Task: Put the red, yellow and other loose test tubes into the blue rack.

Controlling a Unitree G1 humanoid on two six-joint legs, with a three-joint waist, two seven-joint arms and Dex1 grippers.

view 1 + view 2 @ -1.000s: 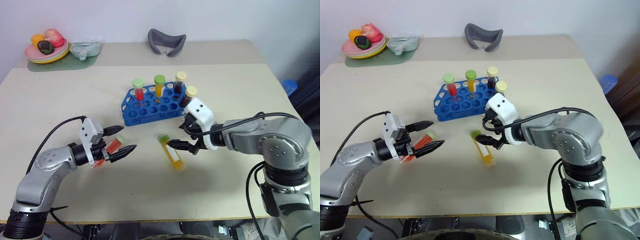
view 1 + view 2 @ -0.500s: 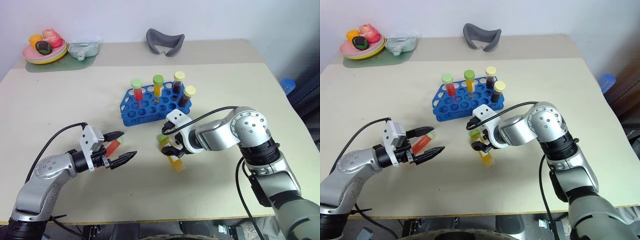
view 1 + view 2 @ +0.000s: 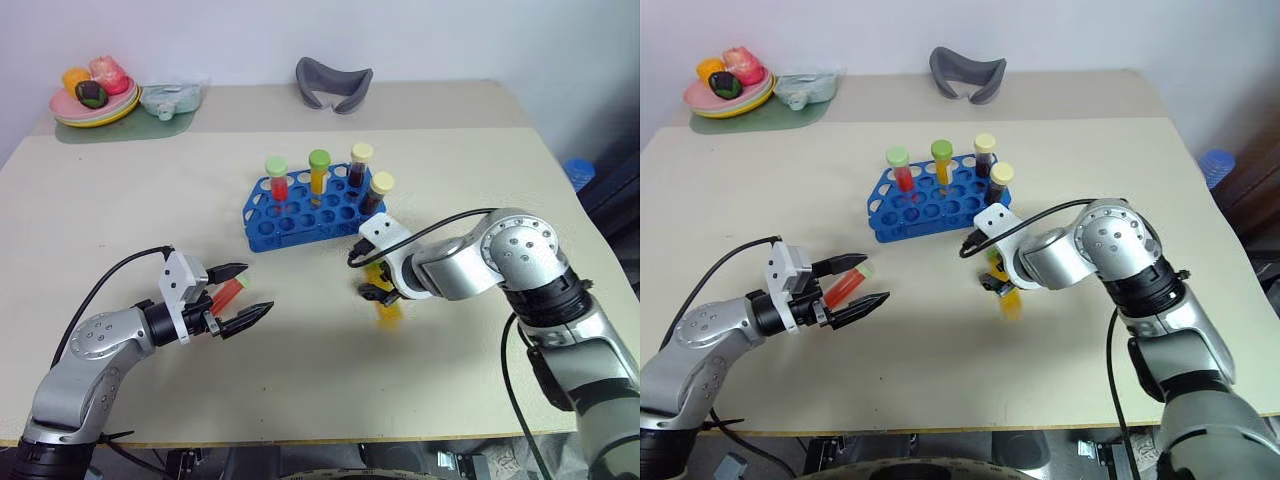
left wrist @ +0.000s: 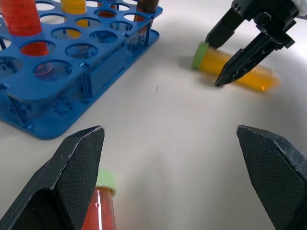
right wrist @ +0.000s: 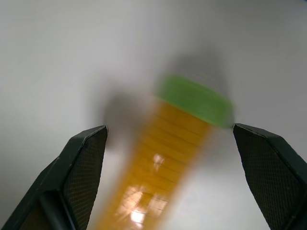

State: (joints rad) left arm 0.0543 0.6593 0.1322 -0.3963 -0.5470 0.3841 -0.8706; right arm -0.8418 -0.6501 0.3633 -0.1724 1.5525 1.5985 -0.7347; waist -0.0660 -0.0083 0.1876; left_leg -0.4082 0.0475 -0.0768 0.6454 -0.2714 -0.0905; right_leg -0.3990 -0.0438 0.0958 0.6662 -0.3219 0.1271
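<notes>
Now we're lining up on the yellow tube [image 3: 388,308].
Right end effector [image 4: 225,57] points down over it, jaws wide, holding nothing; tube lies flat on the worktop [image 3: 480,180] just in front of the blue rack [image 3: 300,215], long axis seemingly between the fingers (blurred). Left end effector [image 3: 243,296], also wide open and empty, straddles the red tube [image 3: 228,292].

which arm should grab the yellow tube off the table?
Right. The right gripper already straddles the yellow tube with open jaws. The left gripper hovers over the red tube, farther from the yellow one.
</notes>
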